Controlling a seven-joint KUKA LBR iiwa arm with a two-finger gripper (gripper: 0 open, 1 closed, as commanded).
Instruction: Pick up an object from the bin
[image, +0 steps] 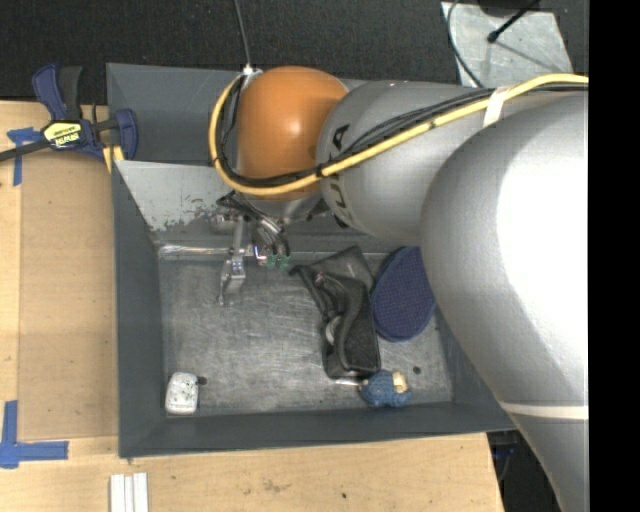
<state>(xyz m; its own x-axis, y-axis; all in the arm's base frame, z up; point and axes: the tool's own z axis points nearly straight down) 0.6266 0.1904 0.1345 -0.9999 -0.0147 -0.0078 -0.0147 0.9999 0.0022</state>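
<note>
Camera view, and here's the grey metal bin (138, 330). Its floor is scuffed and scratched bright, and its walls are matt and sloping. The big smooth silver arm (500, 250) comes in from the right, wearing a glossy, rounded orange cover (285, 120) with a yellow cable (420, 128) looped round it. There's dark lettering on the arm's shell, too cut off to read.

Below that cover hangs the gripper (238, 268), thin bare metal, over open floor close to the bin's back wall and left of middle. Open or closed? Can't tell from here, and nothing can be seen in its grasp.

The nearest thing is a long black object (342, 318), just right of the gripper. It's dull and lumpy and curves a little. Its long axis runs from the back wall towards the front edge, with a glint of metal at the front end.

Touching its right side is a dark blue oval pad (403, 295) with a woven look, up against the right wall and partly under the arm. At the front edge sits a small blue lump (385, 390) with a tan tip. In the front-left corner, well apart, there's a small speckled white block (181, 393).
</note>
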